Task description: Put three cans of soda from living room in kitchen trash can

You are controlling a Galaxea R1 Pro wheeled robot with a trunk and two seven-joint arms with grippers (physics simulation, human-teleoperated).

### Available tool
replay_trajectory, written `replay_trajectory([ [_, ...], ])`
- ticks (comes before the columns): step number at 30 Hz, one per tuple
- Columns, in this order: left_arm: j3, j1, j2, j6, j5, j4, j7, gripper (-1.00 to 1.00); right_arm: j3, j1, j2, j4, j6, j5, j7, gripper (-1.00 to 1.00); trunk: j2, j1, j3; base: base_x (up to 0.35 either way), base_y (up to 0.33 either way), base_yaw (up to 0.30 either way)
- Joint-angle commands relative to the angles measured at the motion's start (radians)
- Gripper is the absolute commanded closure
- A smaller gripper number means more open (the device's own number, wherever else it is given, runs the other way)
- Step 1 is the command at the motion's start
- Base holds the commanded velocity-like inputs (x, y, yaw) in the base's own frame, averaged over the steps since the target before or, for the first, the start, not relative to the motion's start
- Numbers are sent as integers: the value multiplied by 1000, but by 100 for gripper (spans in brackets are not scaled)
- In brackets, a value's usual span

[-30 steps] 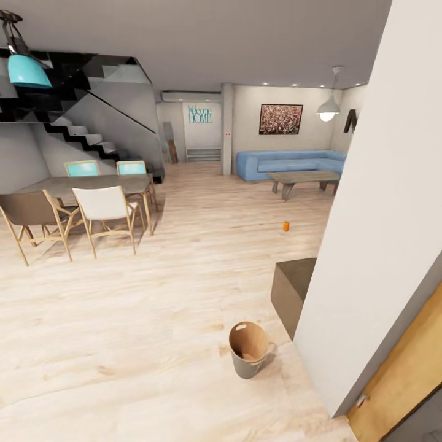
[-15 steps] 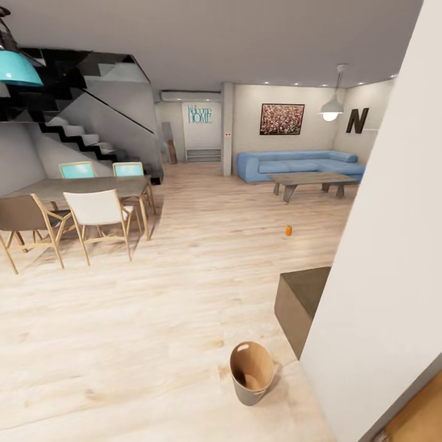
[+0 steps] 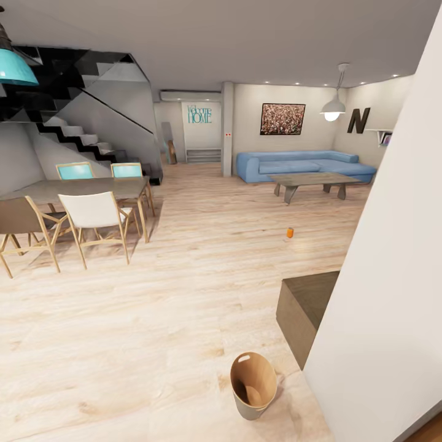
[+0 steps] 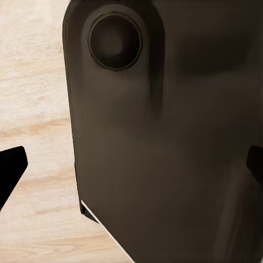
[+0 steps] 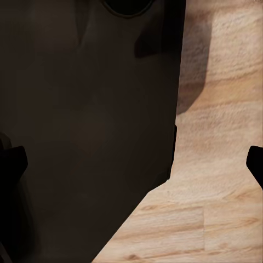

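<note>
A: Which room?
B: Wood-floored living room (image 3: 184, 258), blue sofa (image 3: 301, 164) upper right.
A: The targets?
B: Orange soda can (image 3: 290, 232) on the floor mid-right; trash can (image 3: 253, 385) bottom centre.
A: Grippers?
B: Left gripper (image 4: 131, 167), right gripper (image 5: 134, 159): fingertips spread wide, empty.

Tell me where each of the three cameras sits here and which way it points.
Head view: high on the robot, looking forward and down across the wood floor past the trash can to an orange soda can and the sofa.
Left wrist view: looks along the left hand at a dark robot body panel.
Right wrist view: looks along the right hand at a similar panel.
All three views share the floor.
</note>
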Motion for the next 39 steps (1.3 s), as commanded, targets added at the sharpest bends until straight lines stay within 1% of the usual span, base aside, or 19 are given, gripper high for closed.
replay_trajectory([
  [1, 0, 0, 0, 0, 0, 0, 0, -100, 0, 0, 0, 0, 0, 0, 0, -100, 0, 0, 0, 22, 0, 0],
  [8, 0, 0, 0, 0, 0, 0, 0, -100, 0, 0, 0, 0, 0, 0, 0, -100, 0, 0, 0, 10, 26, 0],
  [20, 0, 0, 0, 0, 1, 0, 0, -100, 1, 0, 0, 0, -1, 0, 0, -100, 0, 0, 0, 17, 207, 0],
  [39, 0, 0, -1, 0, 0, 0, 0, -100, 1, 0, 0, 0, -1, 0, 0, -100, 0, 0, 0, 176, 166, 0],
])
